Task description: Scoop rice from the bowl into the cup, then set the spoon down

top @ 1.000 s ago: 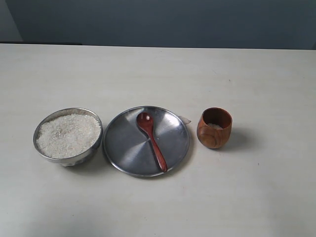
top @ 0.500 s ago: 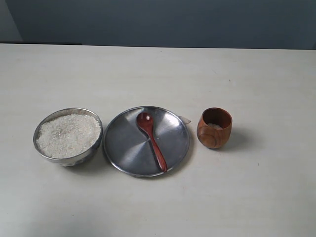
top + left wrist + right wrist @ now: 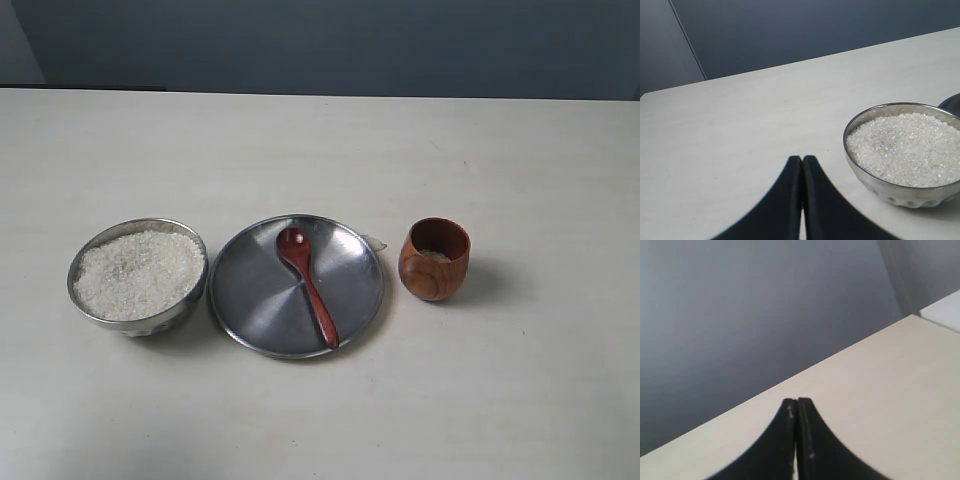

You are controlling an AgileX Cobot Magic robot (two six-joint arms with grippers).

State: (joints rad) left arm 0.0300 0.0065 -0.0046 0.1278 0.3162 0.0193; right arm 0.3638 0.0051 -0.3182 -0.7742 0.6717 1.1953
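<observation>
my left fingers (image 3: 799,163) are pressed together tip to tip with nothing between them, hanging above the bare counter (image 3: 320,150) just beside the bowl (image 3: 150,322). my right fingers (image 3: 793,406) are pinched together the same way, holding nothing, with only pale counter and a grey wall beyond them. neither set shows in the exterior view.

the steel bowl sits on the left of the exterior view, filled nearly to the rim with white rice (image 3: 138,273). just beside it, in the middle, lies the flat steel plate (image 3: 250,290), its edge nearly touching the bowl. the spoon (image 3: 310,290) rests on the plate, its small oval head near the plate's centre and far side, hollow up, and its handle running to the near right edge. the wooden cup (image 3: 434,262) stands upright on the counter to the right of the plate, apart from it. something pale shows inside the cup; i cannot tell how much.
</observation>
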